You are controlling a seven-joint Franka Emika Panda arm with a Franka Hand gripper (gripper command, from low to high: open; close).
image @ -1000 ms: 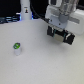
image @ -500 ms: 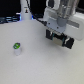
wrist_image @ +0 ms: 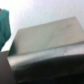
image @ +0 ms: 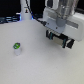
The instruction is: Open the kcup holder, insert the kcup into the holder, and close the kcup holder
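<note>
Smooth white table, small green-topped kcup, boxy black kcup holder.

open tabletop: bare white surface all round the small silvery pod with green top
kcup holder: black, boxy, well apart, toward exterior view's right, in the gripper

Kcup left of kcup holder
</note>
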